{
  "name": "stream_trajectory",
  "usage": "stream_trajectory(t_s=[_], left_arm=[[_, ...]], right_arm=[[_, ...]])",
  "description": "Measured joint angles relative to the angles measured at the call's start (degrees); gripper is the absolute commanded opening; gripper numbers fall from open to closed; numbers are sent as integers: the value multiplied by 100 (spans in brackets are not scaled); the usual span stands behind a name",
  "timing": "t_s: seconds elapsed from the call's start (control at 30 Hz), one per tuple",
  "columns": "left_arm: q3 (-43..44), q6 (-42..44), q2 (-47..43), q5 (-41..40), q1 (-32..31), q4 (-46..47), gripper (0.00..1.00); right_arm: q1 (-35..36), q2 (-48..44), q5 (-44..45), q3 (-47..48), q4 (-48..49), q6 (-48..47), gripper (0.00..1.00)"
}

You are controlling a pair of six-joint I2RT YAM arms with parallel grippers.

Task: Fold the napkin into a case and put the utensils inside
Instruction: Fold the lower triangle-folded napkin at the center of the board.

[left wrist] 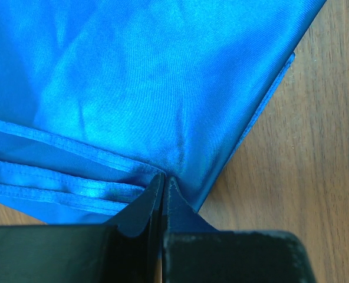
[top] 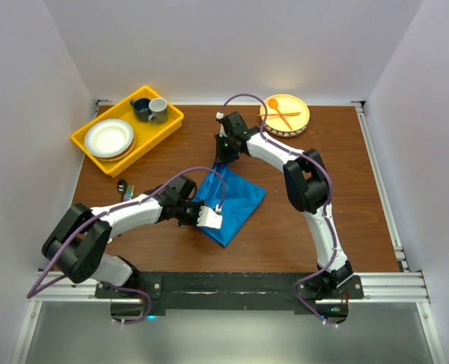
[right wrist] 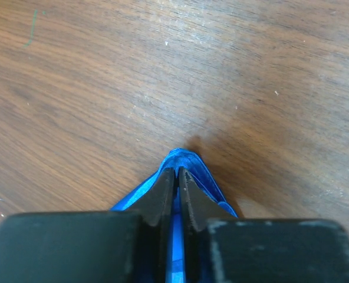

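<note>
We count two containers. The yellow tray (top: pixel 150 144), far left of the left claw (left wrist: pixel 164 177), holds one white plate (top: pixel 108 137) and two mugs (top: pixel 158 109). The round plate (top: pixel 305 121), beyond the right claw (right wrist: pixel 177 171), holds one orange spoon (top: pixel 273 104) and one orange fork (top: pixel 293 114). Both claws are clamped on the napkin (top: pixel 236 201), which lies between them.
</note>
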Motion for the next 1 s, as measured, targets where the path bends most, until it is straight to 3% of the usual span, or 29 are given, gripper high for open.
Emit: stream_trajectory(t_s=[0.43, 0.63, 0.7, 1.0], left_arm=[[-35, -24, -33, -4, 0, 31, 0], [-55, -39, -46, -4, 0, 50, 0], [-63, -39, -52, -2, 0, 61, 0], [-66, -39, -55, -2, 0, 66, 0]], right_arm=[[0, -295, -31, -48, -258, -168, 0], [0, -629, -22, -107, -404, -398, 34], [-4, -634, -20, -107, -446, -448, 41], [-31, -627, -20, -61, -203, -470, 41]])
